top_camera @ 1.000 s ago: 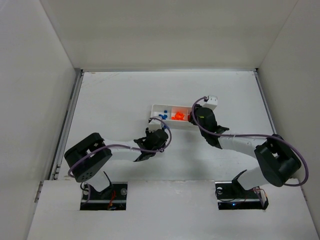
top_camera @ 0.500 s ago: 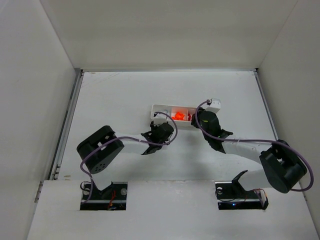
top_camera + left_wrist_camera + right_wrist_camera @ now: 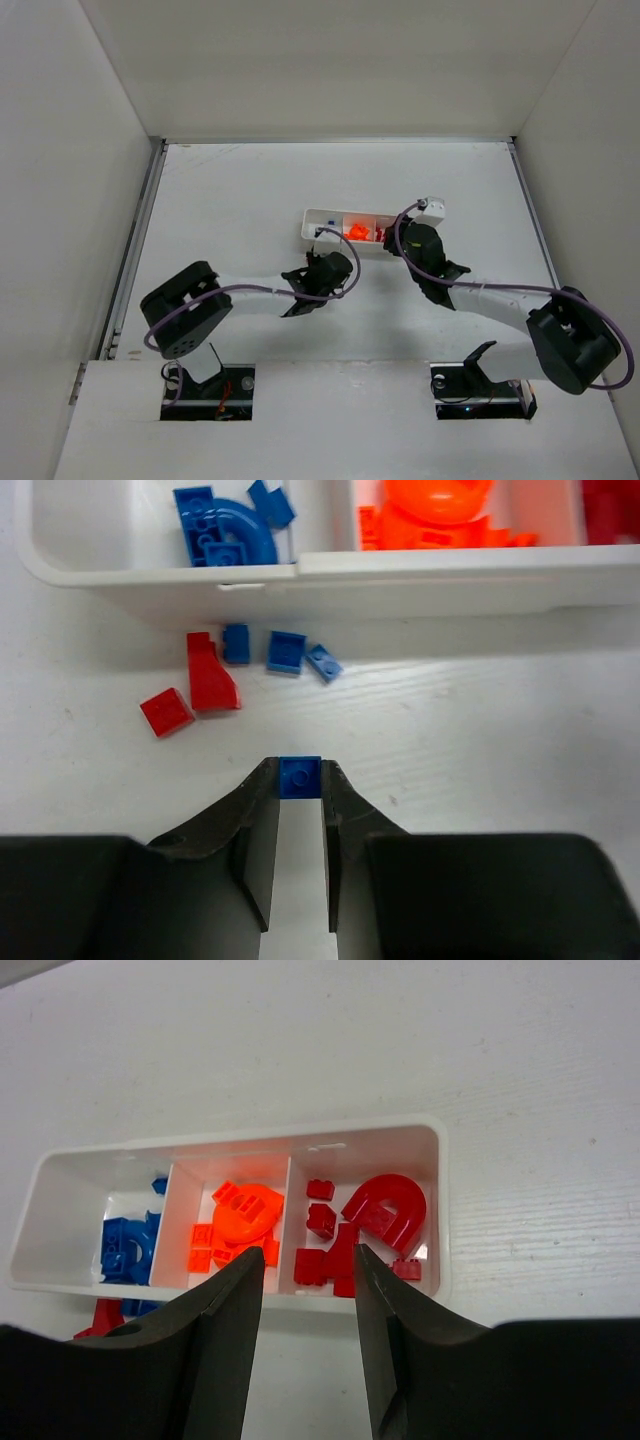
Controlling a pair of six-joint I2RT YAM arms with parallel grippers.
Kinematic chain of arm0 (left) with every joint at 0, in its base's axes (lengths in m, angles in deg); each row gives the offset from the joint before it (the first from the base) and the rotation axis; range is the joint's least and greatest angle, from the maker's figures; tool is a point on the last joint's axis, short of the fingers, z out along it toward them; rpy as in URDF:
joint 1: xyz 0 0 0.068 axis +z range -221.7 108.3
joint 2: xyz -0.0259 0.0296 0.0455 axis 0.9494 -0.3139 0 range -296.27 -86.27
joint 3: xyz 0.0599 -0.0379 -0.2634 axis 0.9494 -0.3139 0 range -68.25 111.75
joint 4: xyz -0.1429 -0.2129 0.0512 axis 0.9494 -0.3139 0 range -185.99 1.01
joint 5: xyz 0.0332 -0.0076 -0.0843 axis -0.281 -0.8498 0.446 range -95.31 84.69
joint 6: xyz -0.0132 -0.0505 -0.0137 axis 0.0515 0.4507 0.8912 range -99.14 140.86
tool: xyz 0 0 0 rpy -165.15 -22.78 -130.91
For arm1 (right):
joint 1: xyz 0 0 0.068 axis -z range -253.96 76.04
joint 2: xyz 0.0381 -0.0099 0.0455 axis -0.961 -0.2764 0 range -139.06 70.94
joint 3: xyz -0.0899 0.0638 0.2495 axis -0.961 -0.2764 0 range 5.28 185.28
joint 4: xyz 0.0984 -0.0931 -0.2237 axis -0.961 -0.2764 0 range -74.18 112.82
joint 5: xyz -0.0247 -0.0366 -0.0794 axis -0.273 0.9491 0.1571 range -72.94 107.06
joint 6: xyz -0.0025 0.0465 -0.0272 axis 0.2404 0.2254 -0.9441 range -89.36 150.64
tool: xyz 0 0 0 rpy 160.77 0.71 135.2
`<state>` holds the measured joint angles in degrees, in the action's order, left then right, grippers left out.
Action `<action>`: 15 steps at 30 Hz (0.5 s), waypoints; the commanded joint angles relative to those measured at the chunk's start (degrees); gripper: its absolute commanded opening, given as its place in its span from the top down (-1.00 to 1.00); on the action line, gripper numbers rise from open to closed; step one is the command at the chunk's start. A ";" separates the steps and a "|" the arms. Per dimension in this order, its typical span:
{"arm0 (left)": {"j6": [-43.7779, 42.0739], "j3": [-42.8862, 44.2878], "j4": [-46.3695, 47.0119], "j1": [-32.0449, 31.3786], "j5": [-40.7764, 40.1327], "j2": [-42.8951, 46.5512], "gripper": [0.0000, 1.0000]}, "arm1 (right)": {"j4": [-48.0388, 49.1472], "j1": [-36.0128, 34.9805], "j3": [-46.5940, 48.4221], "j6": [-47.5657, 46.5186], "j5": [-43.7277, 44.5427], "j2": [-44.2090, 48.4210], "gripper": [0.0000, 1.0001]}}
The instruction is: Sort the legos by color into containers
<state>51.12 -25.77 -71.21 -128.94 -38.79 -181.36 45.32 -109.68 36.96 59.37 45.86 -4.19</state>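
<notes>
The white tray [image 3: 440,1210] has three compartments: blue legos [image 3: 128,1245] on the left, orange legos [image 3: 240,1222] in the middle, red legos [image 3: 375,1215] on the right. My left gripper [image 3: 300,782] is shut on a small blue square brick [image 3: 300,776], low over the table just in front of the tray [image 3: 420,575]. Loose red pieces [image 3: 212,675] and blue pieces [image 3: 287,652] lie against the tray's near wall. My right gripper [image 3: 308,1260] is open and empty, above the tray's near wall at the orange and red compartments.
In the top view the tray [image 3: 312,218] lies mid-table, with my left gripper [image 3: 322,265] at its left end and my right gripper [image 3: 408,240] at its right end. White walls enclose the table on three sides.
My left gripper has moved right and toward the tray's blue end. My right gripper has shifted slightly to the right.
</notes>
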 commanded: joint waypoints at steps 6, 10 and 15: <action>-0.46 1.28 -5.12 0.23 -0.89 16.51 0.79 | 3.95 -0.88 -0.83 0.27 -0.06 2.01 0.11; -1.96 4.80 -5.30 4.62 1.65 14.50 0.78 | 4.22 -0.97 -1.01 0.27 -0.23 2.36 0.17; -2.05 9.46 -4.42 9.54 5.00 7.21 0.76 | 4.04 -1.49 -0.83 -0.08 -1.46 2.45 0.33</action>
<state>50.05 -19.12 -75.13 -121.31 -36.05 -171.46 46.43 -110.18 36.17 59.33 45.46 -3.12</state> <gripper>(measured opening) 0.164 0.344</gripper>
